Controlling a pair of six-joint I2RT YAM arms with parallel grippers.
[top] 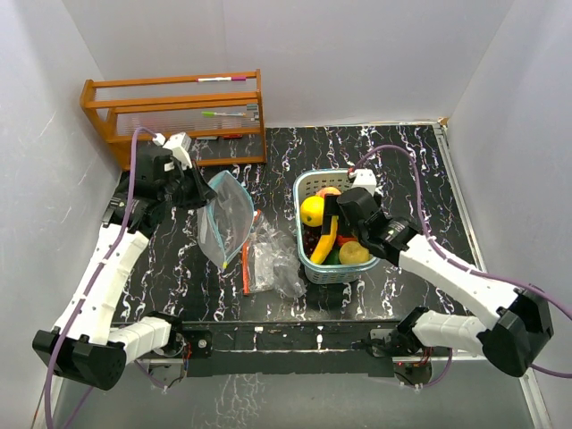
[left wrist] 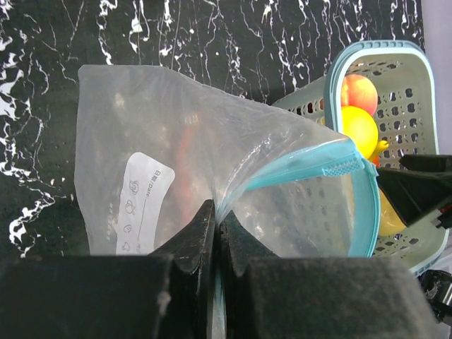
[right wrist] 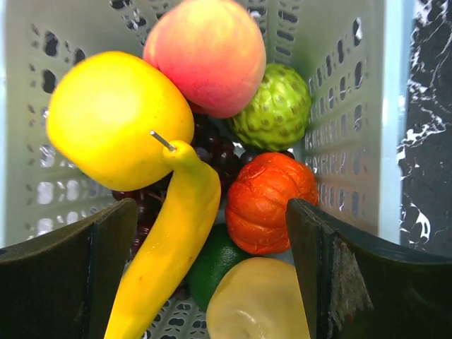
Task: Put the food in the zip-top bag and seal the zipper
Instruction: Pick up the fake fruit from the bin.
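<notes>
Currently all the food sits in the teal basket (top: 326,173) at the centre-right of the counter (top: 411,161), none of it in the zip-top bag (top: 225,219). Left gripper (top: 190,186) has its jaws pinched tight on the bag's edge right by the teal zipper, and the bag is held up with its mouth gaping toward the basket. Right gripper (right wrist: 210,212) has its jaws wide, hovering inside the basket over the fruit and gripping nothing. The pile is crowded. The banana (right wrist: 169,240) leans on the yellow round fruit (right wrist: 113,120), with the pink-orange peach (right wrist: 208,53) on top at the back. The bumpy green fruit (right wrist: 272,106) is beside the peach, close to the basket wall. The ribbed orange-red fruit (right wrist: 268,201) is just beside the banana, and the dark grapes (right wrist: 219,152) are buried under them. A pale yellow fruit (right wrist: 258,300) and a dark green fruit (right wrist: 212,261) are nearest the camera. Between bag and basket a crumpled clear bag (top: 273,259) lies on the counter, with a red-orange strip at its left edge. Wooden rack (top: 174,112) with markers stands back-left, well apart.
</notes>
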